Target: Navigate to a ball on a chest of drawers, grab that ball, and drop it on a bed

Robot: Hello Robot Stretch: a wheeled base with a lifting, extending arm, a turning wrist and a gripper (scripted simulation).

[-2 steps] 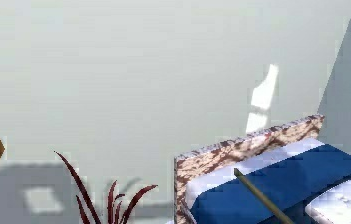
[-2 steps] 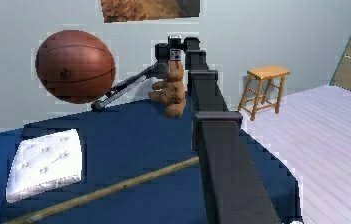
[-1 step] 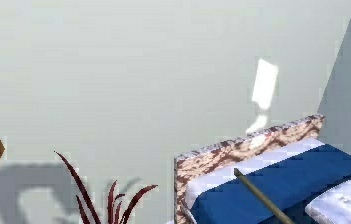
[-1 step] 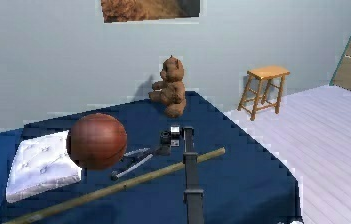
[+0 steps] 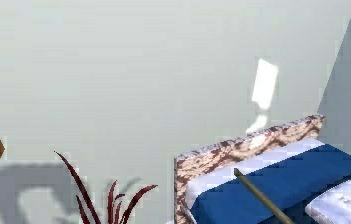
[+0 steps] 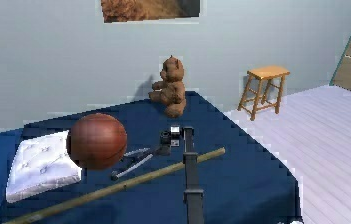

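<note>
Gripper (image 6: 123, 165) is at the far end of the dark square arm bar (image 6: 191, 180) in the arm side view. Its thin fingers aim toward the view's left and slightly down. It holds the glossy reddish-brown round ball (image 6: 97, 140), which hangs right at the finger end, clear of the cover underneath. The ball is a sphere, so it has no long axis and no heading to read. It sits over the bed with the dark blue cover (image 6: 218, 125), and in the picture it overlaps the right corner of a white quilted square pillow (image 6: 38, 165).

A long thin olive-brown stick (image 6: 133, 183) lies flat on the cover. Its axis is diagonal, from lower left to upper right, and it passes behind the arm bar. A brown plush teddy bear (image 6: 170, 85) sits upright at the bed's far edge. A light wooden four-legged stool (image 6: 265, 88) stands on the pale floor beyond the bed, well apart from the ball. A brown-toned picture (image 6: 150, 8) hangs on the grey-green wall.

Forward view: the blue bed (image 5: 283, 180) is at lower right, with a brown-and-white patterned end board (image 5: 245, 150). A white pillow (image 5: 339, 200) is at the right edge. The stick (image 5: 263, 196) lies diagonally on the cover. A dark red spiky-leaved plant (image 5: 103, 198) is at bottom left, near the bed's end.
</note>
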